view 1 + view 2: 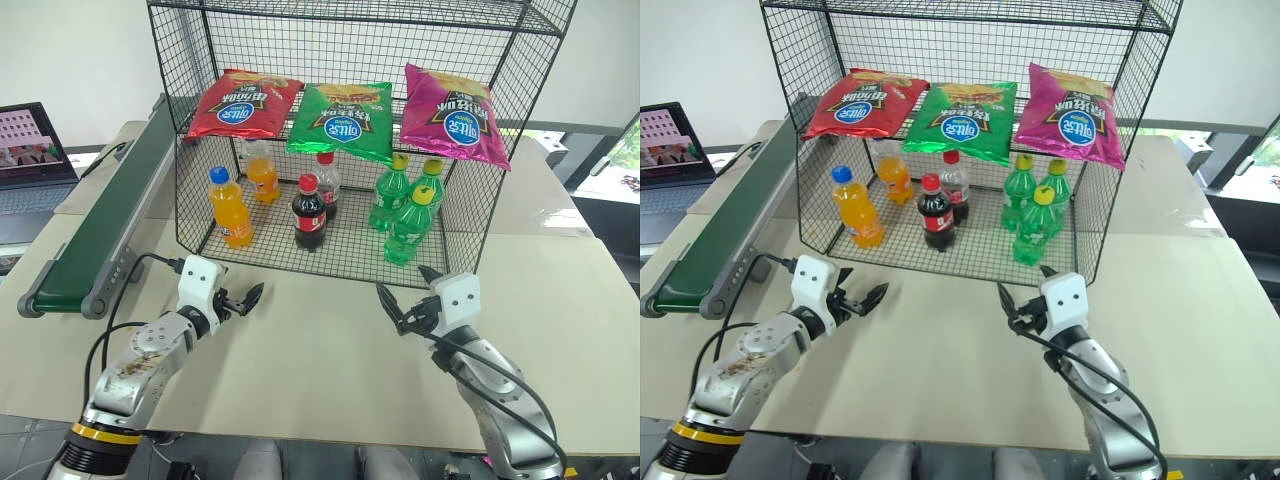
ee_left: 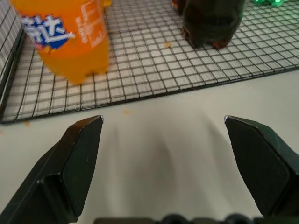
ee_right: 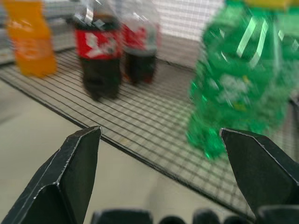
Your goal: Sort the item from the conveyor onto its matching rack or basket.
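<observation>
The red chip bag (image 1: 243,104) lies on the upper shelf of the black wire rack (image 1: 190,190), at its left end, beside a green bag (image 1: 343,120) and a magenta bag (image 1: 452,113). The dark green conveyor (image 1: 105,225) runs along the table's left side with no item on the belt. My left gripper (image 1: 243,299) hovers open and empty above the table in front of the rack's lower left corner. My right gripper (image 1: 402,287) is open and empty in front of the rack's lower right part, facing the green bottles (image 3: 238,88).
The rack's lower shelf holds orange soda bottles (image 1: 230,208), cola bottles (image 1: 309,213) and green bottles (image 1: 408,225). A laptop (image 1: 30,150) stands at the far left beyond the conveyor. The beige table (image 1: 330,350) spreads between the rack and me.
</observation>
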### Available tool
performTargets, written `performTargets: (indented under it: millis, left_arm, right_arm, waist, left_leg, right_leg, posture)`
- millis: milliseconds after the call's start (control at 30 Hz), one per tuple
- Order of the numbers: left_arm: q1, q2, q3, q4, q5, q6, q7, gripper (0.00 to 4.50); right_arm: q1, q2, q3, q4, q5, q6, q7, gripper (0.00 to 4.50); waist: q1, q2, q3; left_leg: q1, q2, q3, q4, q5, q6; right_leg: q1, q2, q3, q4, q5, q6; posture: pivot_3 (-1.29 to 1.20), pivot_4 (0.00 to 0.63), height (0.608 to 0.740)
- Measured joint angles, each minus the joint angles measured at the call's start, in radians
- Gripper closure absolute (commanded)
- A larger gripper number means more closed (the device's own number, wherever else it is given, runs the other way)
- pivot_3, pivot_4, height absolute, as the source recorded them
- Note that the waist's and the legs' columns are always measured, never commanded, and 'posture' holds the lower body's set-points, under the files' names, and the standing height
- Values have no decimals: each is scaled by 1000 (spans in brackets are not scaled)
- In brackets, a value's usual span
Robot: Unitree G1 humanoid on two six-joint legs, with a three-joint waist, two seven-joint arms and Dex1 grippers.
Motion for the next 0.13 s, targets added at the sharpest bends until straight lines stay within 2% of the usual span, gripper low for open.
performTargets:
  millis: [133]
  left_arm:
    - [-16,-45,0,70,52,-54,-65,69]
  right_arm:
    - [3,19,-9,41,-33,-37,-31,0]
  waist:
    - [1,0,0]
  left_leg:
    - [-1,0,0,0,0,1]
  right_leg:
    - [-1,0,0,1,0,0]
  posture:
    - [0,150,740]
